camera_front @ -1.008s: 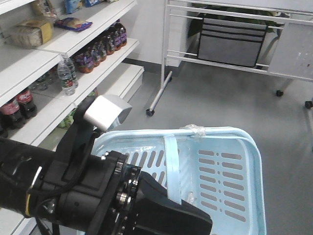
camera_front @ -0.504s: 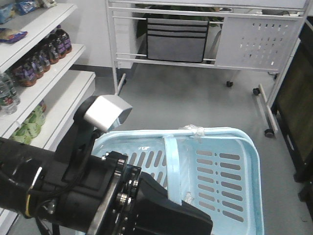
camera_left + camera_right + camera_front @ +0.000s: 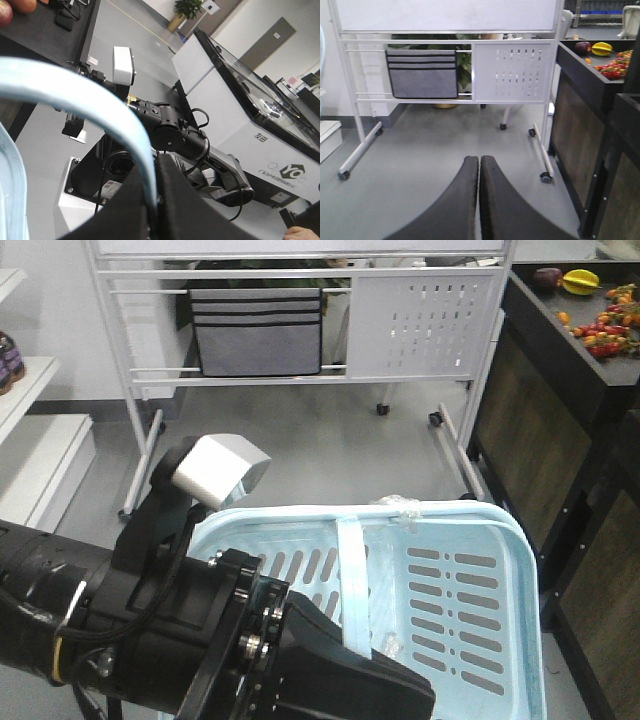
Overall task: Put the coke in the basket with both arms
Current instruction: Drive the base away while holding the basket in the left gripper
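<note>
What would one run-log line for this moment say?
left pincer: shut on basket handle | right pincer: shut, empty | coke: not in view

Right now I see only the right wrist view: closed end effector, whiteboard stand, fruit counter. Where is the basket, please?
Observer: The front view shows the light blue basket low in front of the robot.
Operator: Who holds it?
Observer: In the left wrist view, the left end effector is shut on its hoop handle.
Operator: Is a bottle inside?
Observer: None shows in the visible part. The left arm hides the near end.
</note>
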`<state>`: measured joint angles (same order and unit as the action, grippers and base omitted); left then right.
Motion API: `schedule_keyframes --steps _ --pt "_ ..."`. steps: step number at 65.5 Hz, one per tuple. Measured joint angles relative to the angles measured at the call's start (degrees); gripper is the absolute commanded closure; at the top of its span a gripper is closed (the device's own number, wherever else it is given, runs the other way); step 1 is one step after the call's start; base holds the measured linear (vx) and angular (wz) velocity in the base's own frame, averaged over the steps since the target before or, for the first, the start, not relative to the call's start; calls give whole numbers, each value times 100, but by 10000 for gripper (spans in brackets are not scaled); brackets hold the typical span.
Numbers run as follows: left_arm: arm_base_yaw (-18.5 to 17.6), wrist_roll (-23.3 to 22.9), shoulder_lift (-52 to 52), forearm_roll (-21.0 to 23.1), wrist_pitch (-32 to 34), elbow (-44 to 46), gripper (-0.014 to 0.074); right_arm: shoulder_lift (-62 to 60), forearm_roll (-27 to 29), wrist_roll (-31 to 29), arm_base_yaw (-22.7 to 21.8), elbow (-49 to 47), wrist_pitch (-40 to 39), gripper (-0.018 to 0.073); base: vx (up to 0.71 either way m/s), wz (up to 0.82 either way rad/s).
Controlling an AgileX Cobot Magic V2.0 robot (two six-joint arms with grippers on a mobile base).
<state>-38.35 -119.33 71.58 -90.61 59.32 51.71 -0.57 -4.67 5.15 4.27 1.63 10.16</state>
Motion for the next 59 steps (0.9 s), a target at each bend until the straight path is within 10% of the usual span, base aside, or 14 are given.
schedule_keyframes --steps 59 --pt "0 0 0 0 0 0 603 0 0 0 0 0 0 564 23 -10"
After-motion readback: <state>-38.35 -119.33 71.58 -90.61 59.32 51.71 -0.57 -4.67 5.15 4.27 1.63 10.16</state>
